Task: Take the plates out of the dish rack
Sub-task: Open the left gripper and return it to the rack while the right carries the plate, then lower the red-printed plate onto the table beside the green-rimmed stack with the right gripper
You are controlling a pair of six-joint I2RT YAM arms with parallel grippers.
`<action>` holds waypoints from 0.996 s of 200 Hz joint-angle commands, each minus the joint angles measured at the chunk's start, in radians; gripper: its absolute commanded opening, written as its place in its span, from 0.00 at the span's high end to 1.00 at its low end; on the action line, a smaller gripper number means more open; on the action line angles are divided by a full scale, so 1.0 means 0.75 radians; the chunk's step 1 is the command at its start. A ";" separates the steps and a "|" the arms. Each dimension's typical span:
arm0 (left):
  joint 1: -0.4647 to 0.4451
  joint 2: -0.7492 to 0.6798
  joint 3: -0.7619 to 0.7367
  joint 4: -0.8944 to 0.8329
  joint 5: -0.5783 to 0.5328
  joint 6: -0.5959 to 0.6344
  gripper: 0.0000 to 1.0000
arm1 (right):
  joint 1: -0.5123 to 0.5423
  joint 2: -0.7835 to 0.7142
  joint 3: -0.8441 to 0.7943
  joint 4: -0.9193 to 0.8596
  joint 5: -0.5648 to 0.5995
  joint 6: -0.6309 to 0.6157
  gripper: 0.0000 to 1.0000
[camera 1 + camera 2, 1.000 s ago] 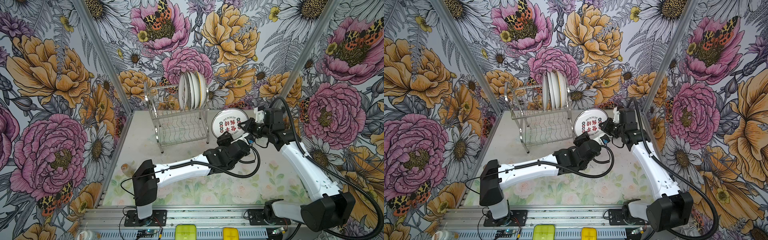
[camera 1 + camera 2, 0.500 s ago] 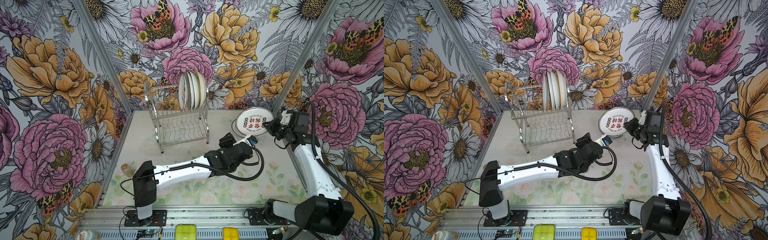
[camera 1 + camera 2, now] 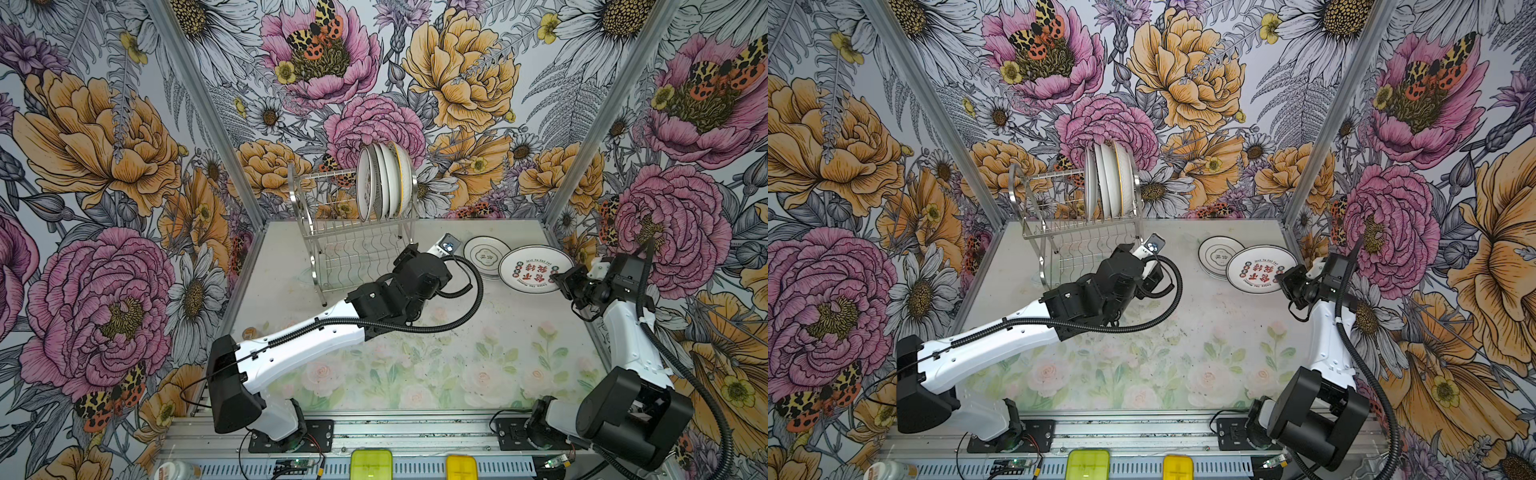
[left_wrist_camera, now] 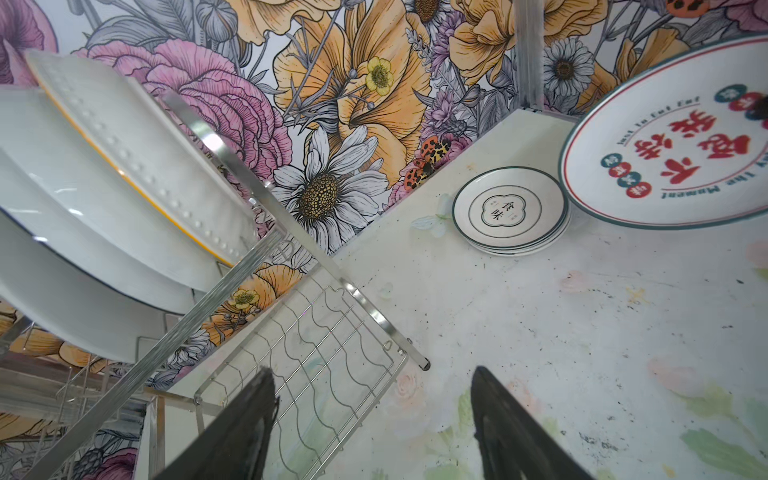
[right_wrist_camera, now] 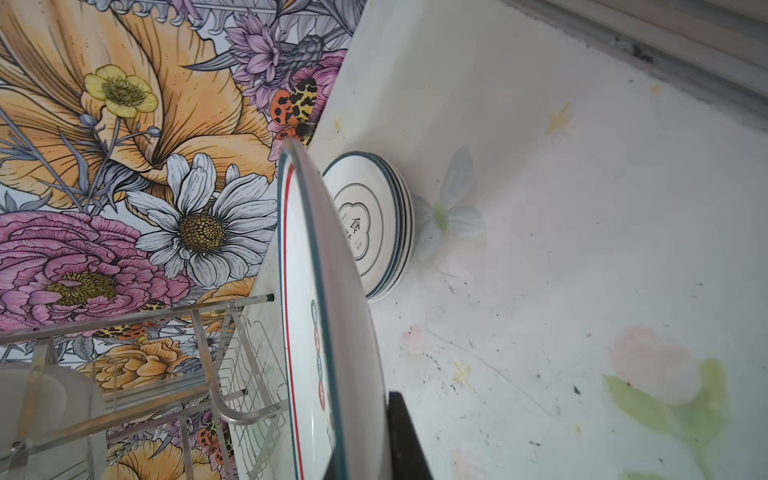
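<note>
Enclosing a scuffed, pale floral counter (image 3: 457,353), flowered walls (image 3: 104,166) back the dish rack (image 3: 357,245) far left, plates (image 3: 384,183) upright in it. Right fingers (image 5: 405,436) clamp a red-lettered plate (image 3: 534,268) near stacked plates (image 3: 482,253); left fingers (image 4: 245,424) stand apart.

Walls (image 3: 457,62): bold floral wallpaper, pink and orange blooms, moths. Table (image 3: 519,332): pale, faded rose print, scuffed. Aluminium corner posts (image 3: 205,104).

The large plate (image 3: 535,269) is white with a dark green rim, a thin red ring, red characters, and red and green dots. The small plates (image 3: 484,254) are white, green-rimmed. The racked plates (image 3: 386,183) are white, one yellow-edged.
</note>
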 commanded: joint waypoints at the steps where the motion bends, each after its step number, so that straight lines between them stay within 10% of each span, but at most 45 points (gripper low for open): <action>1: 0.054 -0.093 -0.082 -0.005 0.119 -0.136 0.20 | -0.030 0.008 -0.036 0.084 -0.083 -0.046 1.00; 199: 0.538 -0.614 -0.428 -0.124 0.342 -0.491 0.03 | -0.056 0.364 -0.228 0.344 0.035 -0.116 1.00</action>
